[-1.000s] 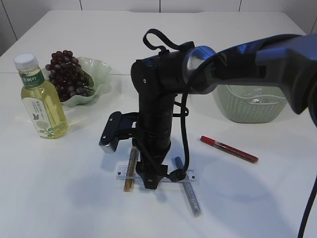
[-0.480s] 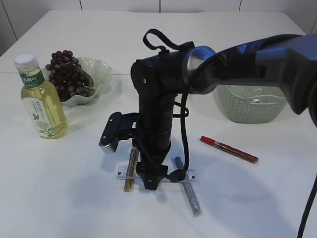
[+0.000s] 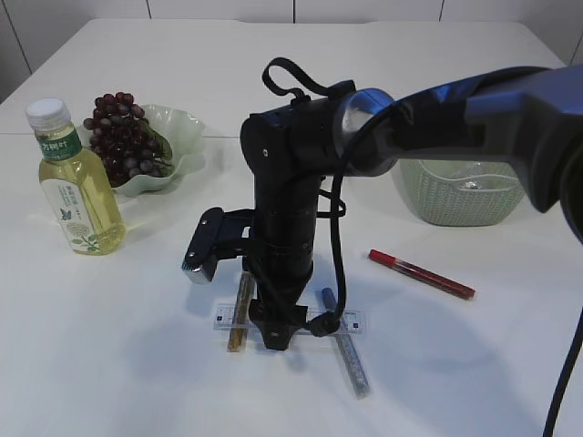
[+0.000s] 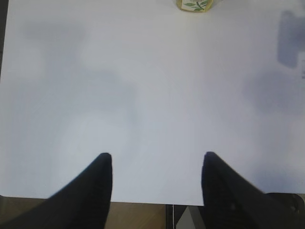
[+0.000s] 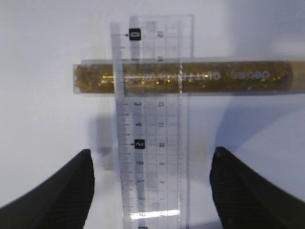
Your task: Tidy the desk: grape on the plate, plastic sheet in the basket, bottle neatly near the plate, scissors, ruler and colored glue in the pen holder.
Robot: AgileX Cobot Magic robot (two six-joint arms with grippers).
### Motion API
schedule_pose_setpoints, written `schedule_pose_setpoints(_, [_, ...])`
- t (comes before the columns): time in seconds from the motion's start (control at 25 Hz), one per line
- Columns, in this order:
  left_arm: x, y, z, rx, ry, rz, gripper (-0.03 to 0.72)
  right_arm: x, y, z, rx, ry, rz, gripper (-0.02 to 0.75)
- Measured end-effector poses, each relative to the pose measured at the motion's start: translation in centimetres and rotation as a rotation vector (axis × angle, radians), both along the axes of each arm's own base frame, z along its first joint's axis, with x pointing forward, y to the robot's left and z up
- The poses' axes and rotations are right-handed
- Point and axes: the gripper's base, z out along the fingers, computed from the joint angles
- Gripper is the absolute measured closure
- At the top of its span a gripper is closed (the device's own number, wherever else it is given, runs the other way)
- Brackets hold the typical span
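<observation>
Right end effector (image 5: 151, 176), jaws spread, hovers over the clear ruler (image 5: 151, 119), which lies across a gold glue tube (image 5: 181, 77) on the desk (image 3: 109, 346). Left end effector (image 4: 156, 179), open, over bare desk. Far left: bottle (image 3: 75, 182), grapes (image 3: 123, 137) on plate (image 3: 182, 127); far right: basket (image 3: 460, 196).

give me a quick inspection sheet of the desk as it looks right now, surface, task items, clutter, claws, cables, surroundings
Surface: white table, no spills seen.
Job's things: grapes on green plate; bottle upright left of the plate; clear ruler lying across gold glue tube; silver glue tube; red glue tube; basket holds something clear.
Clutter: nothing seen.
Claws: right claw open over the ruler; left claw open, empty.
Cables: black cable along the right arm.
Surroundings: pale wall panels.
</observation>
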Motion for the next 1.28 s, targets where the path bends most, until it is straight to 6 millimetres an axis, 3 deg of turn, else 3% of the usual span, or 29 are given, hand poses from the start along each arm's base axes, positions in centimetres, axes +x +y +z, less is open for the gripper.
schedule_pose_setpoints(1.28, [0.0,0.0,0.0,0.0,0.0,0.0,0.253,0.39,0.32,0.11,0.008,-0.009,-0.001,0.153])
